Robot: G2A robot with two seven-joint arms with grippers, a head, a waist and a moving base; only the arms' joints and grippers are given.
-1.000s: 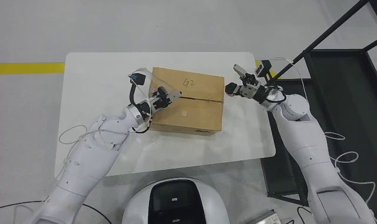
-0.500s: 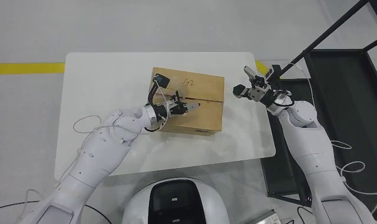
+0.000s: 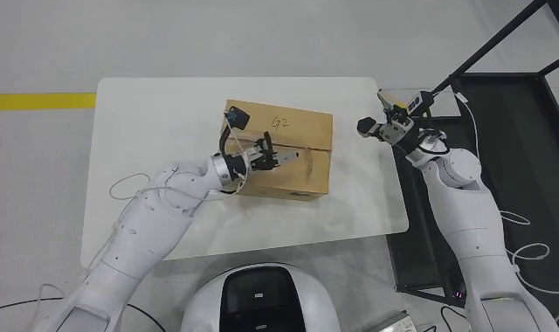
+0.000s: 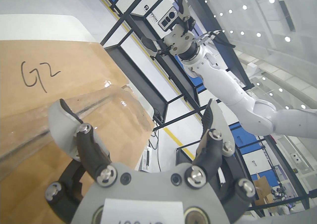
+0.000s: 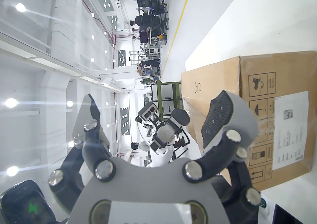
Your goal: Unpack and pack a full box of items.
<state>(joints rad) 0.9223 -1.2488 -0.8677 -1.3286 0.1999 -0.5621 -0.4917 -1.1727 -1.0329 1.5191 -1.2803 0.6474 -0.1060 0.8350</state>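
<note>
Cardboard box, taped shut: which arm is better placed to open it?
Probably left: the left gripper is over the top tape seam, fingers open; the right gripper is off the box's end.

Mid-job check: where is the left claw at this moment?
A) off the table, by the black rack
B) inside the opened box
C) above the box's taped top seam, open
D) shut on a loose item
C: the left claw is spread open over the taped seam on top of the closed box, holding nothing.
</note>
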